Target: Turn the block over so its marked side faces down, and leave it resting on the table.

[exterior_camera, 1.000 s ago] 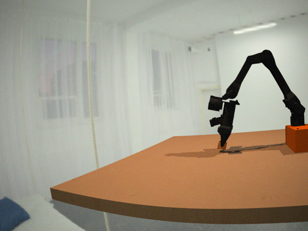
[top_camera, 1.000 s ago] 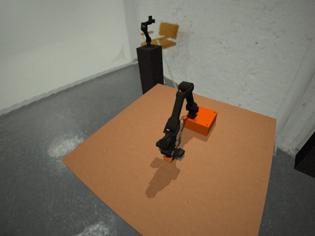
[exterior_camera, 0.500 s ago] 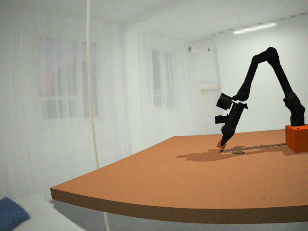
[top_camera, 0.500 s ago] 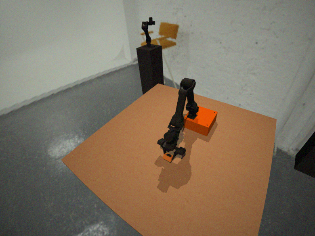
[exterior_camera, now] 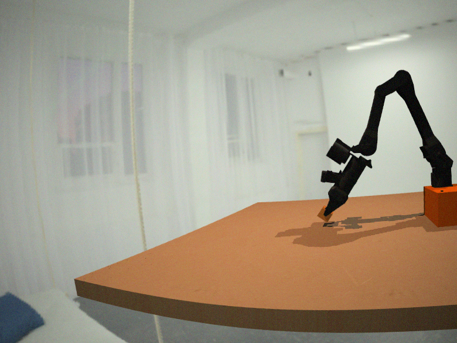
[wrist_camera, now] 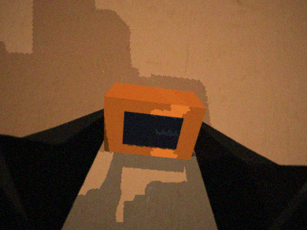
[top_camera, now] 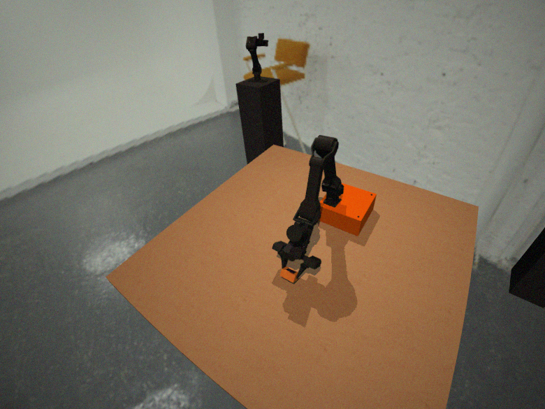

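Gripper (wrist_camera: pixel 153 157) — block (wrist_camera: pixel 153 120) between fingers

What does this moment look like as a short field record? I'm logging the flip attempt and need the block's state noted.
gripper: shut on the block, tilted forward and down
block: orange, clamped between both fingers, tilted, lifted just off the table in the exterior view
marked side: dark blue rectangle facing the wrist camera, not down
table: brown top, arm's shadow beside the block
arm base: orange box toward the table's far edge
flip: not yet done
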### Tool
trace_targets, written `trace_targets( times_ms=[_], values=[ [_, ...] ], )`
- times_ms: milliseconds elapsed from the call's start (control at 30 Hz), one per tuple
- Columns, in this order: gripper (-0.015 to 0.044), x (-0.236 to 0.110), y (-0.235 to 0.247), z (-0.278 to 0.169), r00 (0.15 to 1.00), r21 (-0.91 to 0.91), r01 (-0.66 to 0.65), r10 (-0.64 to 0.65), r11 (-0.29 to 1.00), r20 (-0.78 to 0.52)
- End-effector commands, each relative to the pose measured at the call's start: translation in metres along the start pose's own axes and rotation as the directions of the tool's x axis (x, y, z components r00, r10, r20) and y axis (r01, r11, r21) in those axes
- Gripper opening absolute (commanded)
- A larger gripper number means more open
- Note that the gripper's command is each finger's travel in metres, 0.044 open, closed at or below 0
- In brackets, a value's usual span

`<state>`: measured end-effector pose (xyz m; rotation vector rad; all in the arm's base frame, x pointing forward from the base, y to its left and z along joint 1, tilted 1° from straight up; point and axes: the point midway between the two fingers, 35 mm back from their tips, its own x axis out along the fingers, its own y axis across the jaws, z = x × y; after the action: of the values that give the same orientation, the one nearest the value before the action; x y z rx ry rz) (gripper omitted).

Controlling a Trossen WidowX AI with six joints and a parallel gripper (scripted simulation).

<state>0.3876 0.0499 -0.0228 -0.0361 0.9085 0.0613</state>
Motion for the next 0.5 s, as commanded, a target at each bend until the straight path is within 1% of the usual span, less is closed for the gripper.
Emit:
trace_targets(
  times_ms=[0,467],
  values=[
    [0.0000,0.010,0.000,-0.008,0.999,-0.008,0.004,-0.004,1.000,0.042],
    [0.0000,0.026,0.000,-0.016,0.971,-0.009,0.004,-0.002,1.000,0.239]
  ],
)
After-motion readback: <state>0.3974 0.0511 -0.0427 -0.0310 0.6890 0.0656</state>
